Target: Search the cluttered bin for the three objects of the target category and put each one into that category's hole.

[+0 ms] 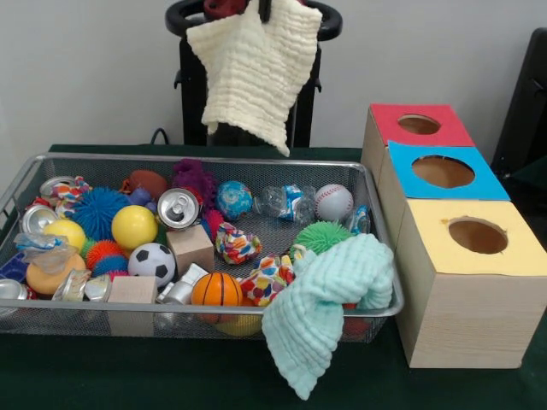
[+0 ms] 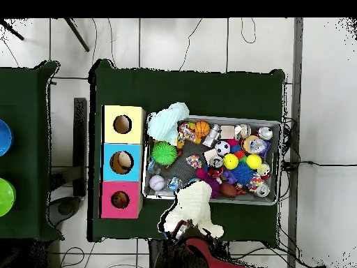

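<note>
Above the bin's (image 1: 380, 309) far rim, gripper (image 1: 256, 8) clamped on a cream cloth (image 1: 255, 73), lifted clear, not yet over any hole. Judging by cloths as the target: none visibly posted. Mint cloth (image 1: 329, 299) draped over the near corner beside the yellow box (image 1: 466, 295), untouched. Third cloth not spotted.

Two cloths (image 1: 329, 299), three holed boxes (image 1: 466, 282), two wooden blocks (image 1: 190, 248).
</note>
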Action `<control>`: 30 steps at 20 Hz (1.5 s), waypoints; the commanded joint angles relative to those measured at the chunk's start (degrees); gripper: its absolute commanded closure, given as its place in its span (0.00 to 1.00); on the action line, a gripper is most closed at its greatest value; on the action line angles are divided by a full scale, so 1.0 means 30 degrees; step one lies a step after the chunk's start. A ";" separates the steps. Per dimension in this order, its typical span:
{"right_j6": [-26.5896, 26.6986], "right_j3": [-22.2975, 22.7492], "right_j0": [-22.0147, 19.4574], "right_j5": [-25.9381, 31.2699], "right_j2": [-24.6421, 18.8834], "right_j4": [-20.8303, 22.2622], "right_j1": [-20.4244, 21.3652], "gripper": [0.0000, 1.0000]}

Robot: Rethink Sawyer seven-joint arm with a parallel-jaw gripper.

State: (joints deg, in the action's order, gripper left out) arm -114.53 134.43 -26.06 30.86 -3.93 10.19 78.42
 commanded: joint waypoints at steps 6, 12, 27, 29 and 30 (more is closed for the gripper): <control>0.0786 0.0944 0.0578 -0.0934 -0.1833 -0.0116 -0.1191 1.00; -0.1161 0.0406 0.1611 -0.3261 -0.1064 0.1486 -0.3386 1.00; -0.0938 0.0101 0.1654 -0.4275 -0.0798 0.1489 -0.4377 0.00; -0.0758 0.0133 0.1471 -0.4295 -0.0947 0.1447 -0.4263 0.00; -0.0677 0.0097 0.1403 -0.4287 -0.1013 0.1460 -0.4273 0.00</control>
State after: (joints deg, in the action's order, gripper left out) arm -114.53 135.16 -19.54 19.11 -4.32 13.95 66.62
